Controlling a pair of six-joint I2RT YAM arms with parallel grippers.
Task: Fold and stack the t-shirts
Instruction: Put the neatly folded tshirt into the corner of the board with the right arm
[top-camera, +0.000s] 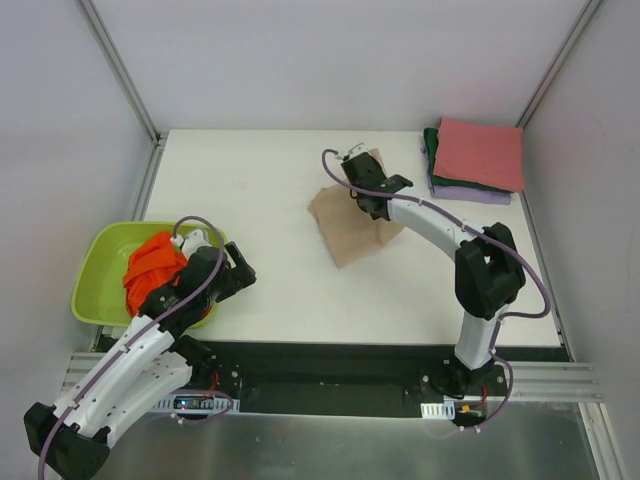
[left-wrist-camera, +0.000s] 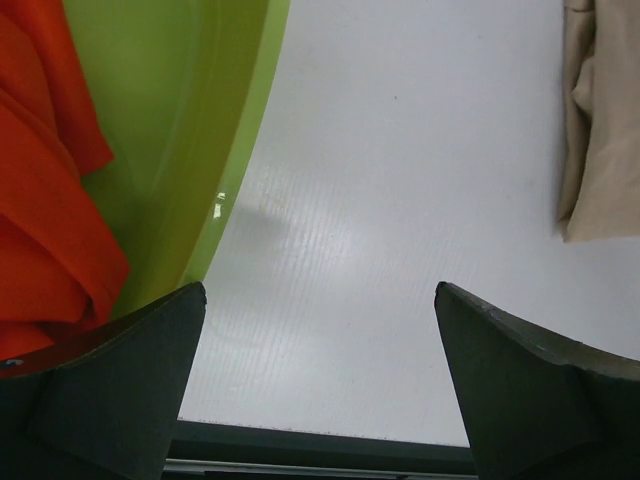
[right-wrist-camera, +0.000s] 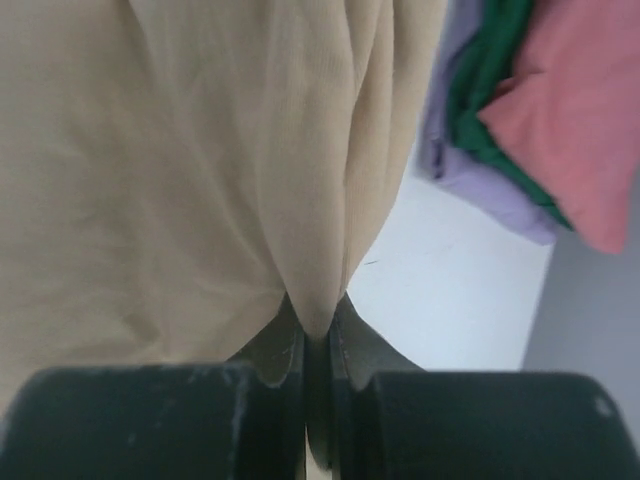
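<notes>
A beige t-shirt (top-camera: 345, 228) lies crumpled on the white table, a little right of centre. My right gripper (top-camera: 366, 192) is over its far right part and shut on a fold of the beige t-shirt (right-wrist-camera: 200, 160), pinched between the fingertips. Folded t-shirts are stacked at the far right corner: pinkish-red (top-camera: 480, 152) on top, dark green (top-camera: 432, 150) under it, lavender (top-camera: 470, 195) at the bottom. An orange t-shirt (top-camera: 152, 268) lies bunched in the basin. My left gripper (left-wrist-camera: 320, 330) hangs open beside the basin's right rim, holding nothing.
The lime-green plastic basin (top-camera: 95, 275) sits at the table's near left edge. Its rim (left-wrist-camera: 245, 140) runs just left of my left fingers. Walls close the table on the left, back and right. The stack (right-wrist-camera: 520, 130) lies just right of the pinched cloth.
</notes>
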